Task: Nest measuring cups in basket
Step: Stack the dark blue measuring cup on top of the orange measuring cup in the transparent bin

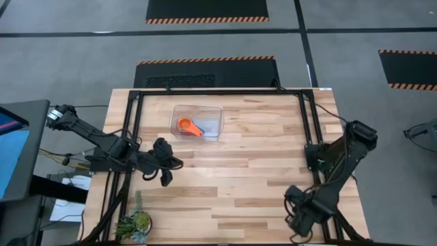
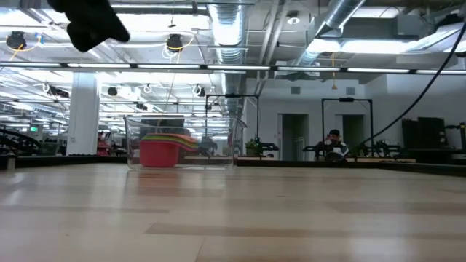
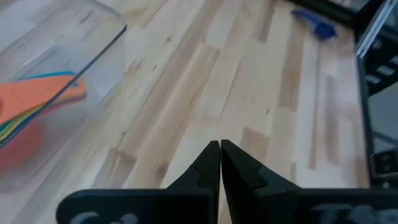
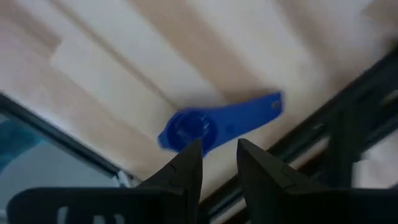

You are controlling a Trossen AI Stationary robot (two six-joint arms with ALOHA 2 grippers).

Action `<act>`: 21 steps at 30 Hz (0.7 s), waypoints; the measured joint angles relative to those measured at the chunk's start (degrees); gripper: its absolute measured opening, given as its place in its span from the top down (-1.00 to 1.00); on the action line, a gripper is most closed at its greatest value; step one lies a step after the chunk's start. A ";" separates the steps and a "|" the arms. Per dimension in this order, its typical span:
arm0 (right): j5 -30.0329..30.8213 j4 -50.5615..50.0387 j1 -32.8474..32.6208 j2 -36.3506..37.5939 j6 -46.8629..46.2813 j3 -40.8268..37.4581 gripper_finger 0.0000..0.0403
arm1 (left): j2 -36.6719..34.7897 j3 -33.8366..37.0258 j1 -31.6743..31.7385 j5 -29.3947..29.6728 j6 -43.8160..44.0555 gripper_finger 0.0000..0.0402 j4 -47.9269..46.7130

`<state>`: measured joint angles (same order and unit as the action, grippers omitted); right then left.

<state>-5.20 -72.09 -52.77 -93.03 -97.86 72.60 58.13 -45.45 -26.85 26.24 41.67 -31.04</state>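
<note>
Hovering at the near right corner, right gripper (image 4: 219, 163), fingers apart, straddled the blue measuring cup (image 4: 186, 130); risk: nudging it off-table. Left gripper (image 3: 220, 163) closed, empty.

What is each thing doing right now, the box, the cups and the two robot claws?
basket: upright on the table, holding the stacked cups.
stacked cups: nested inside the basket, orange on top.
blue cup: lying on the table outside the basket, near the edge.
left gripper: shut, empty, above the table.
right gripper: open, over the blue cup.
</note>
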 joint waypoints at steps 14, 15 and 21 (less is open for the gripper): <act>-3.51 22.71 -7.14 0.00 -14.67 -14.56 0.67 | 0.00 0.00 -0.04 -0.07 2.35 1.00 6.60; -3.17 24.16 -7.28 0.00 -14.69 -15.30 0.72 | 0.00 0.00 -0.04 -0.07 2.52 1.00 6.60; -2.16 26.62 -7.28 -0.01 -14.63 -16.59 0.96 | 0.00 0.00 -0.04 -0.15 3.18 1.00 6.60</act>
<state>-7.35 -45.47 -60.05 -93.05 -112.49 56.01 58.13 -45.45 -26.89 26.09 44.86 -24.45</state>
